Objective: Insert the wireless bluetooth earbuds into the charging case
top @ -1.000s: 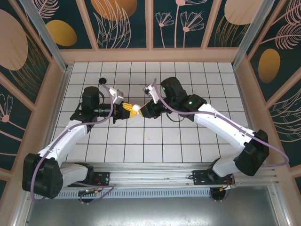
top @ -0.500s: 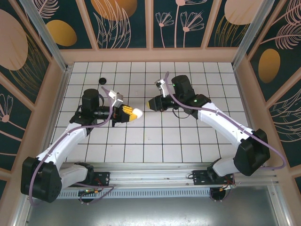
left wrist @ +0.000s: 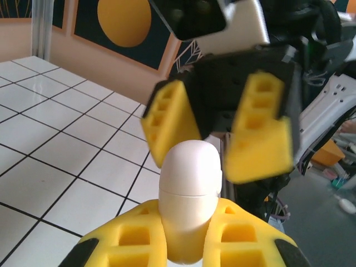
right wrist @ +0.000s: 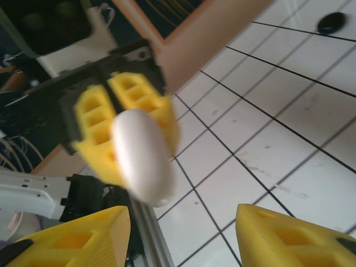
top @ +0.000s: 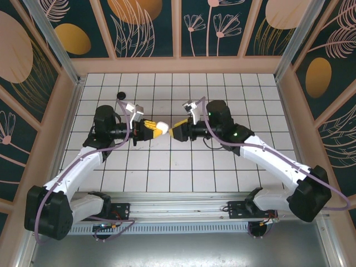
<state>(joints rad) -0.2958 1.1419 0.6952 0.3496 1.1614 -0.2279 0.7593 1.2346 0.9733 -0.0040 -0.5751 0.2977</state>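
Spreading under everything is the white tiled table (top: 222, 167), its dark grout lines forming a grid, boxed in by wooden-framed walls painted with pale leaves and orange discs on deep teal.

Both arms reach inward from the near edge and meet nose to nose over the middle tiles. The left arm (top: 78, 164) bends in from the left, the right arm (top: 267, 158) from the right, each trailing a purple cable.

The right gripper (top: 177, 132) stands parted, its yellow fingers spread well wider than what lies between them. In the left wrist view those two fingers (left wrist: 167, 130) flank the rounded tip of the case on either side, with a gap showing only at the right-hand one – no contact that I can see.

The left gripper (top: 153, 131) is clamped tight on the charging case (top: 161, 127), a smooth white egg-shaped shell held clear of the tiles and pointing at the other gripper. Its lower half sits wedged between the yellow pads; a thin seam rings the body (left wrist: 189, 189) and the lid is down. The right wrist view shows it blurred (right wrist: 142, 156).

Far off on the back-left tiles lies a small black object (top: 119, 95) – too small to tell its shape.
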